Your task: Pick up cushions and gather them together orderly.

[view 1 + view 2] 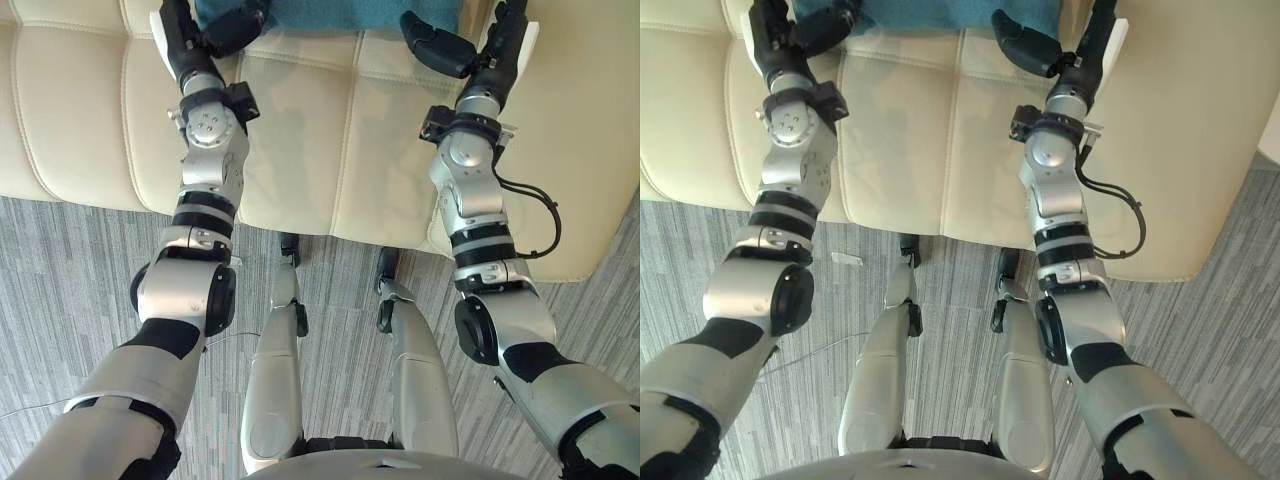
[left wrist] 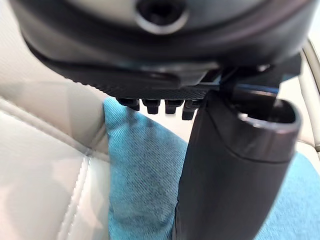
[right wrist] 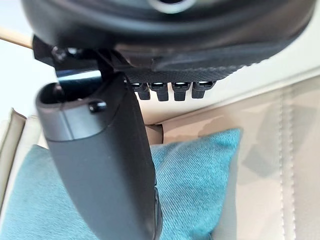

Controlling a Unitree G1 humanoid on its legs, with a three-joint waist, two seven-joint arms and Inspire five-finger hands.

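A teal cushion (image 1: pixel 300 12) lies at the back of the cream sofa seat, between my two hands. My left hand (image 1: pixel 235 28) reaches over the cushion's left corner, open, with its thumb (image 2: pixel 235 170) stretched above the teal cloth (image 2: pixel 145 175). My right hand (image 1: pixel 435 45) is at the cushion's right side, also open. Its thumb (image 3: pixel 100 165) hangs over the cushion (image 3: pixel 195 175) near that corner. I cannot tell whether either hand touches the cloth. Most of the cushion is cut off by the top edge of the eye views.
The cream leather sofa seat (image 1: pixel 300 140) spreads below both hands, with stitched seams across it. Its armrest (image 1: pixel 590 150) rises at the right. Grey striped carpet (image 1: pixel 60 260) lies in front of the sofa.
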